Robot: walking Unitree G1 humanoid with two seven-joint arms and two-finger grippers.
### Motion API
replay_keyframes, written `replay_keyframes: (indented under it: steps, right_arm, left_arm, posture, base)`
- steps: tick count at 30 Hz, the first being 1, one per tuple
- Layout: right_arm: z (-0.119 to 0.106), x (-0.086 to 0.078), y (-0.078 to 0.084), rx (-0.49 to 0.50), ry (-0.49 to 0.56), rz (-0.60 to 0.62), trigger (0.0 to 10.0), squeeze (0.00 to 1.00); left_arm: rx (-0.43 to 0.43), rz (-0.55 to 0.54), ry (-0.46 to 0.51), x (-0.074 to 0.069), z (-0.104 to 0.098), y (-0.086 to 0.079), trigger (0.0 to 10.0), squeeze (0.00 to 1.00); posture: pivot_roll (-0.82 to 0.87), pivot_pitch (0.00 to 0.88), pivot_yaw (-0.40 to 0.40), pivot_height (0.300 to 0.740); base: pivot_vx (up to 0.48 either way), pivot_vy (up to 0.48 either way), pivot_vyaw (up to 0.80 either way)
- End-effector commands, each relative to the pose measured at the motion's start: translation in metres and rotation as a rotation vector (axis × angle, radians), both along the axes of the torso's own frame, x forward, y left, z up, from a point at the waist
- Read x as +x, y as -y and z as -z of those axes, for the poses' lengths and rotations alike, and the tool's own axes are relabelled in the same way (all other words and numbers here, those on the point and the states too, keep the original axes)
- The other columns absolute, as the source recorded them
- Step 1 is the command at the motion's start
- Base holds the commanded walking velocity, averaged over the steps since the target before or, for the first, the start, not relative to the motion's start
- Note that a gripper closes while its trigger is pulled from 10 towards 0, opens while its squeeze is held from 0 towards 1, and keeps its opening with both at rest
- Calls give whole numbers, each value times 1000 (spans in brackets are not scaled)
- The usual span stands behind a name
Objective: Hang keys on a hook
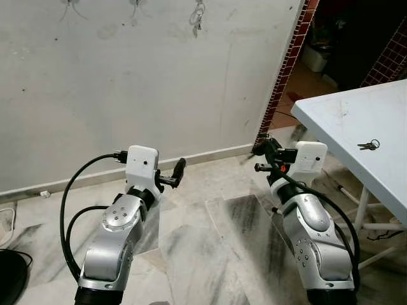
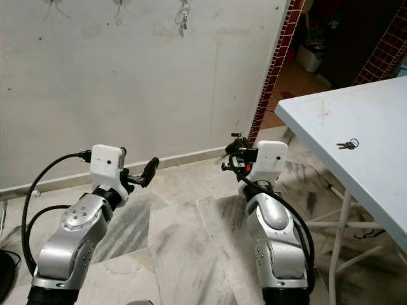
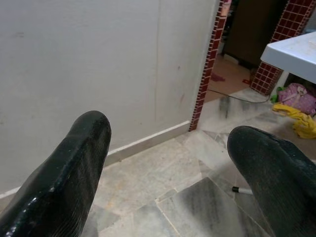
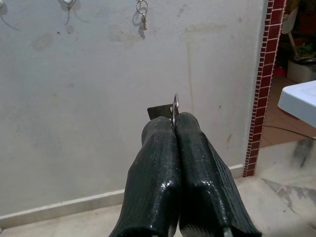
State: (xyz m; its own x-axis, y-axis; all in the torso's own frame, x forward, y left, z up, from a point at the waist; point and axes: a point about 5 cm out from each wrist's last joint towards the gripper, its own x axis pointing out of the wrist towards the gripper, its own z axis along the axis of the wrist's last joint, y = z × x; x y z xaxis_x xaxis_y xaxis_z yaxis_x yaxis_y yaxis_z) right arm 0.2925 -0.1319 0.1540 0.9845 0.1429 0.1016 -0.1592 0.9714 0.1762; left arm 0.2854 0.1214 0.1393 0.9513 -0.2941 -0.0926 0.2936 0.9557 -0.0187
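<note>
Grey-veined marble floor and stained white wall. Right claw is pinched fully together on a small silver key ring with a dark flat key; the ring stands edge-on above the fingertips, the key pointing sideways across them. Judged light, stiff and slippery, it is best held by the ring so the loop stays free. Left claw is spread wide, holding nothing. Wall hooks sit high up, one carrying hanging keys; another key bunch lies on the white tabletop.
</note>
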Motion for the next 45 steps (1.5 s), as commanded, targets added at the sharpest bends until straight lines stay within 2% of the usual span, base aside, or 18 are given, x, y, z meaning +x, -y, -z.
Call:
replay_keyframes:
  steps: [1,21,45]
  right_arm:
    - [-3,1,2,-3,16,2,10000,0]
    - [-2,2,-4,-19,19,-29,10000,0]
    - [-1,4,-2,-33,19,-18,10000,0]
  left_arm:
    - [-6,3,16,-1,-3,-1,10000,0]
    - [-22,31,-1,-4,-1,3,10000,0]
    - [-21,17,-26,-5,2,1,10000,0]
  posture:
    - [179,64,-55,740]
    - [183,59,-57,740]
    - [184,65,-56,740]
  base:
    - [259,0,0]
    - [357,0,0]
    - [386,0,0]
